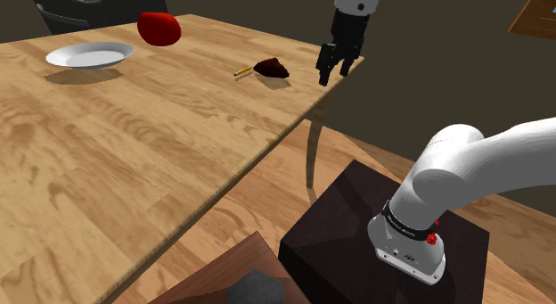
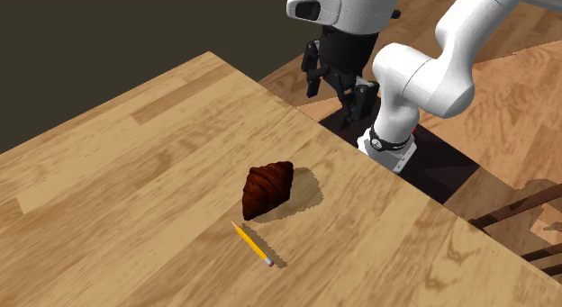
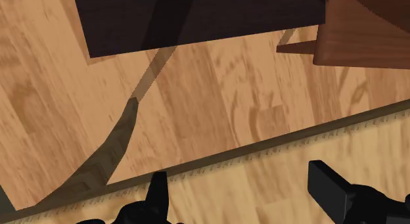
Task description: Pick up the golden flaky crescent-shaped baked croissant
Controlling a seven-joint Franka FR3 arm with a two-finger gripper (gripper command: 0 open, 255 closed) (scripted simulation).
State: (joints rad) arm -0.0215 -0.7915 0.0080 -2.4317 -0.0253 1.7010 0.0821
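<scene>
Fingers spread, the tool [image 1: 333, 72] hangs above the wooden counter's [image 1: 134, 168] edge, near a dark brown croissant [image 1: 272, 69] beside a yellow pencil [image 1: 242, 71].

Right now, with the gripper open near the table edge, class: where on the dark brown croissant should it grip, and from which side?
Grip the croissant across its thick ridged middle, coming straight down from above. It lies flat on the table, so only its top and flanks are free; probably avoid the narrow tip nearest the pencil.
</scene>
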